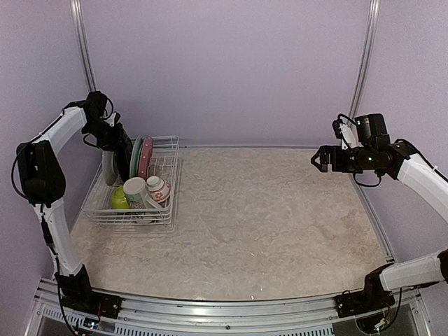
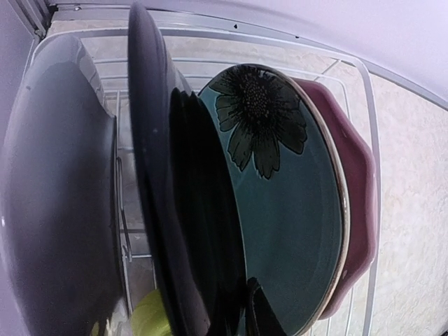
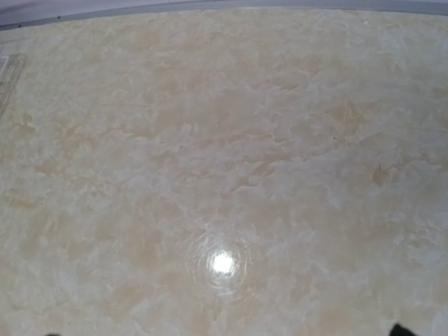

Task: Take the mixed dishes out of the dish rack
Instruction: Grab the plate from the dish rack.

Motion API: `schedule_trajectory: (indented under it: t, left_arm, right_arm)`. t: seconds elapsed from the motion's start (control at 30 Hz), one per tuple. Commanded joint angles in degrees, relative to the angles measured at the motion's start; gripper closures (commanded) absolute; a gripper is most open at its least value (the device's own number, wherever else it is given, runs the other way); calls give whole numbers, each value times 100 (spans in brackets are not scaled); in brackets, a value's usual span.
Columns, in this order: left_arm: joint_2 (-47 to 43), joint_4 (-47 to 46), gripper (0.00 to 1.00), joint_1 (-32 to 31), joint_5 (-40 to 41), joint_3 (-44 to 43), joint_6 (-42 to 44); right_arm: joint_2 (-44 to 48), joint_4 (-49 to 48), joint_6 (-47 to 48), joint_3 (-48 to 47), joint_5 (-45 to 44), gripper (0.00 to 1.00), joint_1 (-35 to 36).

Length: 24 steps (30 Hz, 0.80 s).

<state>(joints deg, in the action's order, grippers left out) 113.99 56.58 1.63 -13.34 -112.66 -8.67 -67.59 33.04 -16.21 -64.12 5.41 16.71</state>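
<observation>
Black and upright: pinches black plate (image 2: pixel 150 175) by top rim in left jaws, between grey plate (image 2: pixel 56 196) and teal plate (image 2: pixel 294 210). Holds right jaws open, well apart.

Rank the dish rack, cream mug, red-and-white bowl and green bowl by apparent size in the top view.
1. dish rack
2. cream mug and red-and-white bowl: too alike to rank
3. green bowl shows least, but the mug partly hides it
</observation>
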Motion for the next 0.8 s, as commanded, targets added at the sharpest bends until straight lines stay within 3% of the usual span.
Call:
schedule_trajectory:
  t: [0.0,0.2,0.77]
  left_arm:
    - [-806,-111,100,192,25,78,-139]
    - [-1114,-278,100,169,-4,276,-200]
    - [-1846,-315,100,-515,1145,298,-62]
  right_arm:
    - [-158,-84,-58,-132,26,0,75]
    - [-244,-109,-82,-183,2,0,140]
    - [-227,-98,-132,-151,-81,0,201]
